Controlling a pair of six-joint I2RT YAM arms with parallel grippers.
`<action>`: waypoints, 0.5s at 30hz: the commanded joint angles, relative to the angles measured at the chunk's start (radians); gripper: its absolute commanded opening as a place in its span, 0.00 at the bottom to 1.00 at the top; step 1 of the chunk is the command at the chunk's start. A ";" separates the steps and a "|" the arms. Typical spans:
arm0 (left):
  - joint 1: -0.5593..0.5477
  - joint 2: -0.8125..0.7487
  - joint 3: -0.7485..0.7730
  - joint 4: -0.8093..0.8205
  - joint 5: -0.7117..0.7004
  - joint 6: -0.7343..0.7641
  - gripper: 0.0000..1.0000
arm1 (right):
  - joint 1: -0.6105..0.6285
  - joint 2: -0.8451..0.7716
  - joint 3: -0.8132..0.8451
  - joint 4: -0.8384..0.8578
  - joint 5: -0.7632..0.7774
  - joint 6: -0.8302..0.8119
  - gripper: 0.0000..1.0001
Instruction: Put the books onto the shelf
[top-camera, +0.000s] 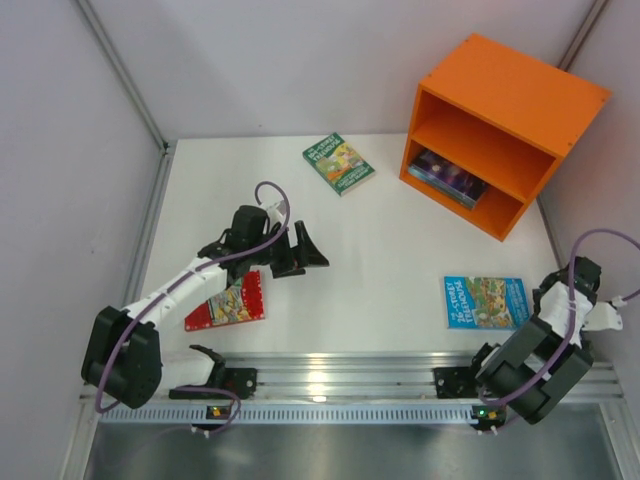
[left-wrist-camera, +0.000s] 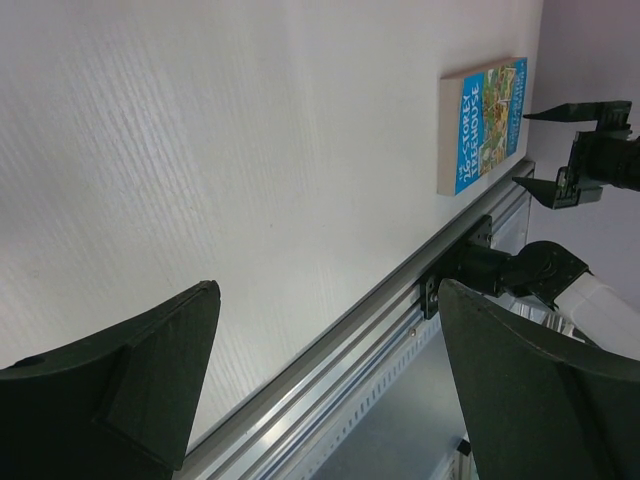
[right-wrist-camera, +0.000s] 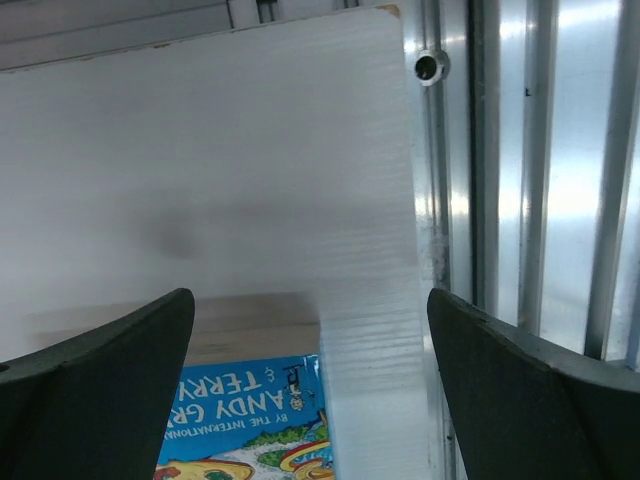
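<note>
- Top external view: the left gripper (top-camera: 302, 256) is seen with its fingers spread apart and nothing between them, held over the table (top-camera: 390, 230) just beyond the red book (top-camera: 228, 303).
- Likewise, the right gripper (top-camera: 556, 288) is spread wide and empty at the right edge of the bright blue book (top-camera: 484, 301). In the right wrist view that cover is framed low between the fingers.
- Farther out, the green book (top-camera: 338, 163) lies flat near the far edge of the table, left of the orange shelf (top-camera: 520, 90).
- One dark purple book (top-camera: 448, 175) is already lodged in the shelf's lower compartment. A fifth book cannot be made out with certainty.
- Three books are judged to remain, and a pick is judged to be in preparation, probably of the bright blue book.
- Because the cover lies flat, one finger should be worked under an edge, or the book slid to overhang the table, before the jaws are closed.
- The grip is best taken mid-edge so that sagging is limited, and the book fed in level, clear of the dividing board.
</note>
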 joint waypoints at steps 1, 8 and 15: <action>-0.004 0.001 0.008 0.067 0.023 0.006 0.95 | -0.011 0.018 -0.011 0.094 -0.068 -0.029 1.00; -0.004 0.004 0.014 0.072 0.012 0.003 0.92 | -0.008 0.011 -0.156 0.223 -0.255 -0.029 0.89; -0.003 0.026 0.028 0.078 -0.011 0.009 0.87 | 0.186 -0.068 -0.245 0.364 -0.385 -0.079 0.83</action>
